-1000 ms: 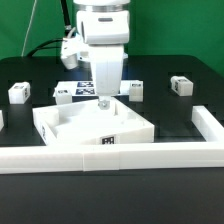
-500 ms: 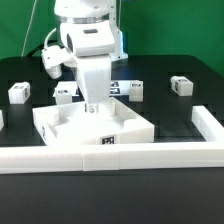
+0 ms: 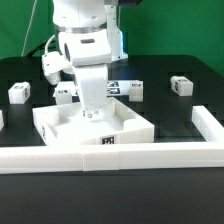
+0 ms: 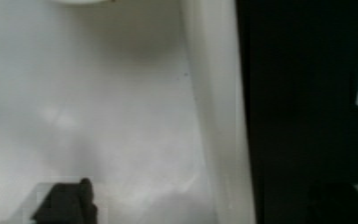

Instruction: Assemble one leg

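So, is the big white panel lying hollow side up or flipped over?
Hollow side up: the panel shows raised rim walls around a sunken floor, and the gripper reaches down into it.

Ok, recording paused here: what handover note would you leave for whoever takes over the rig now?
Hand: down inside the large white tray-shaped panel; open, wrist view is blurred.
Legs: four small white plastic tagged blocks lie loose on the black table beyond the panel: leg one, leg two, leg three, leg four, from the exterior view's left.
Done: no leg visibly fitted.
Left: grasp one leg, fit it to the panel.
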Controlling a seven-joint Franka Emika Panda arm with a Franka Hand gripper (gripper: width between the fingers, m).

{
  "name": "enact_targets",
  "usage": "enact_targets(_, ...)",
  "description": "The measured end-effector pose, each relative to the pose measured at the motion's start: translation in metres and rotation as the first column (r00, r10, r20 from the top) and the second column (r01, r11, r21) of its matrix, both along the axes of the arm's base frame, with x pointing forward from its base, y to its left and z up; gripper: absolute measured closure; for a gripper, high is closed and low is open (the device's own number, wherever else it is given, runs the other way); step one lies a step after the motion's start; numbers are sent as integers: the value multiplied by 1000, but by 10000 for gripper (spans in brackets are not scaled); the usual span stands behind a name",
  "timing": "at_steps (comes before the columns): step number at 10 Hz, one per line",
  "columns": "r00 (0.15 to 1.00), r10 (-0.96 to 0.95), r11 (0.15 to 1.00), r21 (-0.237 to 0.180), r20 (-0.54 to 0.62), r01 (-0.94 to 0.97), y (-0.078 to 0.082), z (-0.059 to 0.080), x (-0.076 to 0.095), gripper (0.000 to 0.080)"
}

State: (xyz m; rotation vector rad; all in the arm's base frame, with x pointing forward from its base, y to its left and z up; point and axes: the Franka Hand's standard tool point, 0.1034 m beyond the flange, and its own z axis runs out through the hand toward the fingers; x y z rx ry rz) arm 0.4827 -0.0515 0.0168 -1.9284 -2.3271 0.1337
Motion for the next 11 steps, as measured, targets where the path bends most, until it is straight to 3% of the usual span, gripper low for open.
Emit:
enact_targets(1,1000,0,1000,0,0,0,0,0,0,275)
enact_targets(3,1000,0,1000,0,-1,0,0,0,0,549)
enact_targets(4,1000,0,1000,0,-1,0,0,0,0,549)
enact_targets(5,1000,0,1000,0,3,0,0,0,1,732)
enact_targets(11,1000,0,1000,0,4,0,0,0,1,739)
